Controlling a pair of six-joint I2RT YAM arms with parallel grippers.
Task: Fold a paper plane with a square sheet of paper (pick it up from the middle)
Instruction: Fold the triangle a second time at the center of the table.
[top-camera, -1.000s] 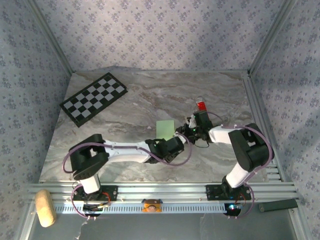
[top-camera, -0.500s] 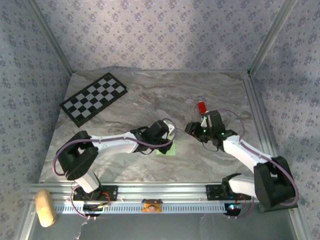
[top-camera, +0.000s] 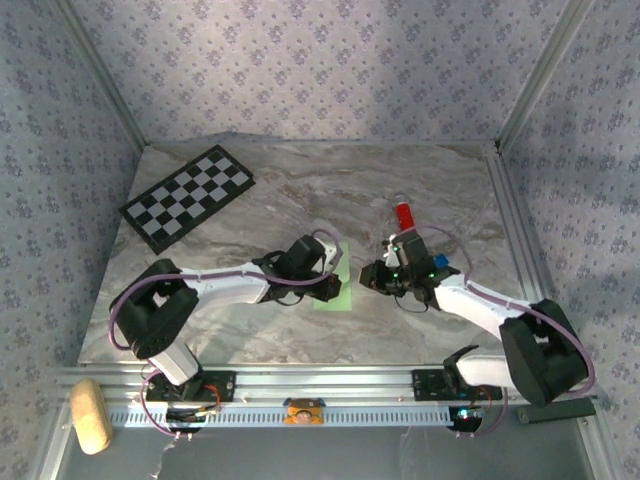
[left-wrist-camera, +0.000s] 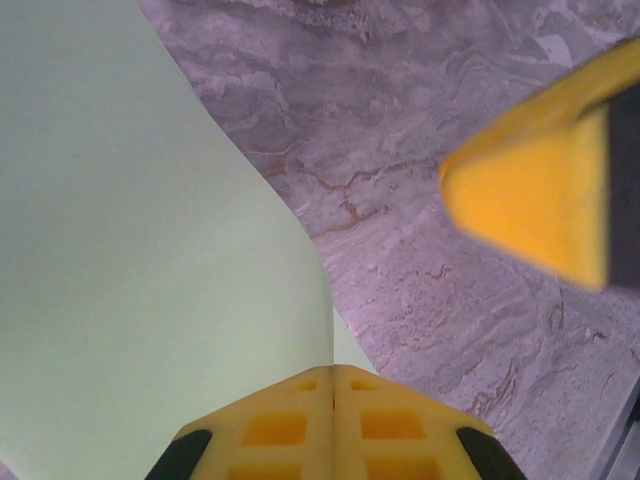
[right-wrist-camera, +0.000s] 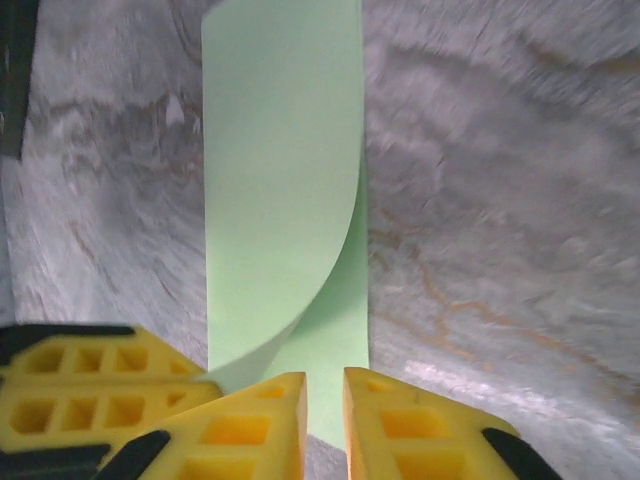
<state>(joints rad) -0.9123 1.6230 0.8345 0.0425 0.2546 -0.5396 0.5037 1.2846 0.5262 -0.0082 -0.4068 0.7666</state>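
judging by the paper, we are early in the task: the square sheet of paper (top-camera: 335, 292) lies near the middle of the table (top-camera: 250, 200), with one side lifted and curled over in a soft loop. it is already folded in half, but there is no dart shape yet, so the nose and wing folds look left to do. our left arm reaches low from its base toward 2 o'clock, the left gripper (left-wrist-camera: 333, 372) pinched fully together on the lifted edge. our right arm reaches toward 10 o'clock, the right gripper (right-wrist-camera: 325, 385) at the sheet's 3 o'clock side, jaws narrow with a slim gap over the paper's near edge; we cannot tell whether they touch it.
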